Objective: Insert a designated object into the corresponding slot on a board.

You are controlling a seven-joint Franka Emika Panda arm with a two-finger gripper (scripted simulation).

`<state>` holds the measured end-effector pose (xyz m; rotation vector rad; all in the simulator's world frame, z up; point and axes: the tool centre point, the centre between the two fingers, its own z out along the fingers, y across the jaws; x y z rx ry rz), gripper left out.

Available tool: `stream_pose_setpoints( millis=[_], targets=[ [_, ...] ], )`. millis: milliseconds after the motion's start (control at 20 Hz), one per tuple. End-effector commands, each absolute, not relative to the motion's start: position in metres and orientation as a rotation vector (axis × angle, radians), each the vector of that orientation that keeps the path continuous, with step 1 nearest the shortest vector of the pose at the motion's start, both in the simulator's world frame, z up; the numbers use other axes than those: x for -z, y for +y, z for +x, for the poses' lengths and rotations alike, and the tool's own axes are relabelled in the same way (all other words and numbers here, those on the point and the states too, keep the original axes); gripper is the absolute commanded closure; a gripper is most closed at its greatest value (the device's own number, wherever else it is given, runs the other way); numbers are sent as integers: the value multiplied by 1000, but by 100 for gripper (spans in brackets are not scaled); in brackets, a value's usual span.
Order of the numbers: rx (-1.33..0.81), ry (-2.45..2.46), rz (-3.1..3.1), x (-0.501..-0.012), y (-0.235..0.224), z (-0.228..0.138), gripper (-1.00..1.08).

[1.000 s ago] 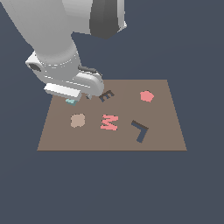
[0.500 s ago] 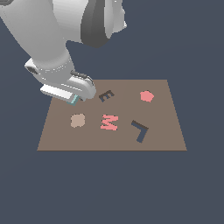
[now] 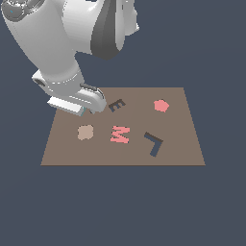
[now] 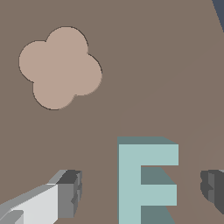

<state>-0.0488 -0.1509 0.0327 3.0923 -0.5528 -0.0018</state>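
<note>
The designated object, a pale teal E-shaped block [image 4: 146, 181], lies flat on the brown board [image 4: 144, 65]. In the wrist view it sits between the two fingers of my gripper [image 4: 140, 190], which is open. One grey fingertip [image 4: 69, 194] stands clear of the block on one side and the other on the opposite side. In the exterior view the hand [image 3: 79, 98] hangs low over the board's [image 3: 178, 144] far corner on the exterior view's left and hides the block. The slot, a dark E-shaped recess [image 3: 116, 104], lies just to the right of the hand.
On the board lie a tan clover-shaped piece [image 3: 85, 132] [image 4: 59, 68], a pink M piece [image 3: 119, 134], a dark L-shaped recess [image 3: 153, 143] and a pink polygon [image 3: 161, 105]. The board's edge [image 4: 218, 11] is near the gripper.
The hand has sunk lower over the board's far left corner. The teal block, visible beside the hand before, is now covered by it in the exterior view.
</note>
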Motion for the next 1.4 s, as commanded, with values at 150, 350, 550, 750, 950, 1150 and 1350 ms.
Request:
stream_pose_setpoints(
  millis=[150, 350, 550, 750, 950, 1150, 1350],
  targets=[
    [0, -553, 3093, -30, -151, -49, 108],
    [0, -553, 3093, -30, -151, -49, 108],
    [0, -553, 3093, -30, -151, -49, 108],
    [0, -542, 3095, -30, -151, -48, 108],
    [0, -489, 3103, -30, -150, -46, 108],
    [0, -392, 3117, -31, -148, -42, 108],
    [0, -252, 3131, -31, -145, -37, 108]
  ],
)
